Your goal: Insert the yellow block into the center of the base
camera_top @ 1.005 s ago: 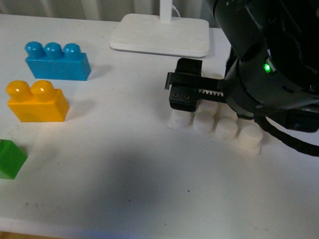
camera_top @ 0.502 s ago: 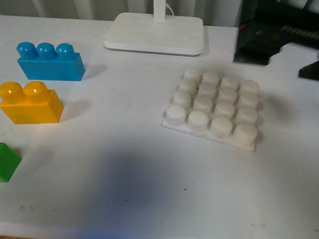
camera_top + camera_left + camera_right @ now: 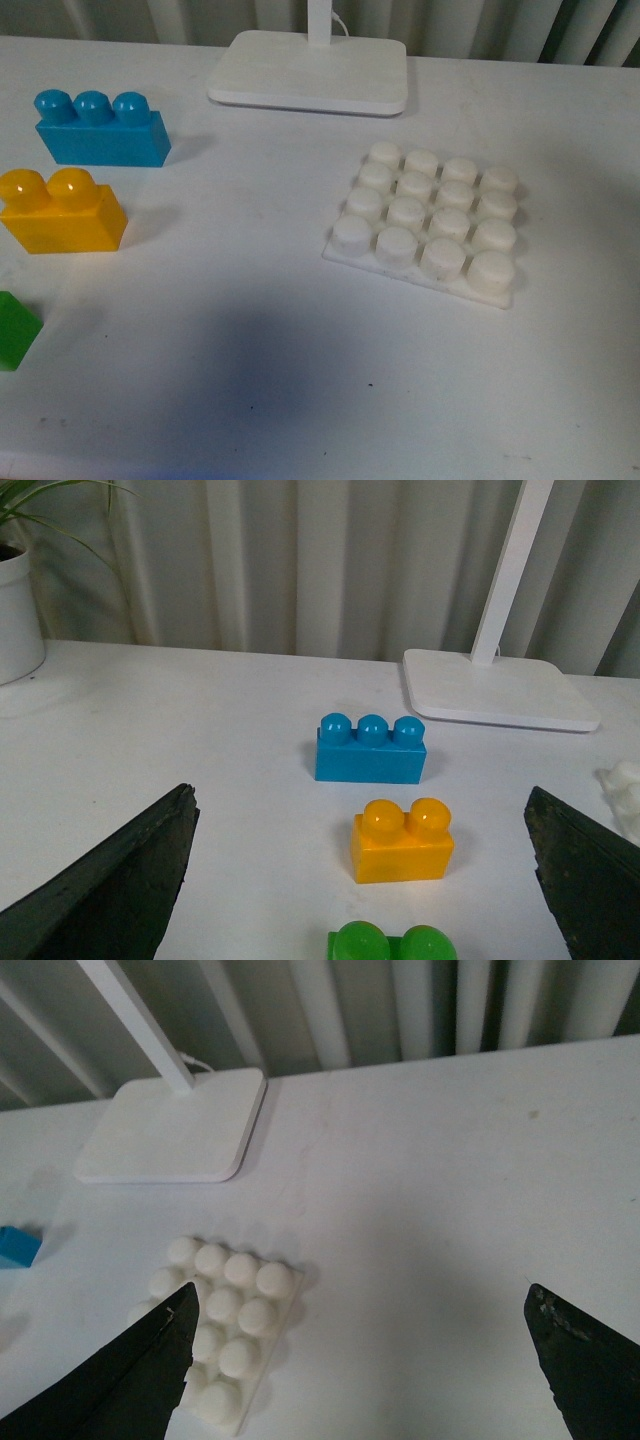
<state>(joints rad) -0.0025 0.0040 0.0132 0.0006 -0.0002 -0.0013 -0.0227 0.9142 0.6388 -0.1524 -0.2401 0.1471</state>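
**A:** Progress noted?
**B:** None. The yellow block was seen untouched on the table, on the robot's left. It was set between the blue brick and the green block, well apart from the base. All the base's studs were left bare.
**A:** Pincers?
**B:** The left pincer and right pincer were both spread wide, with nothing held. Neither was caught in the front view.
**A:** What was left?
**B:** Everything, it was judged. The block was still to be grasped, carried over and pressed onto the centre studs.
**A:** Block's look?
**B:** Glossy yellow-orange, two rounded studs, stood upright.
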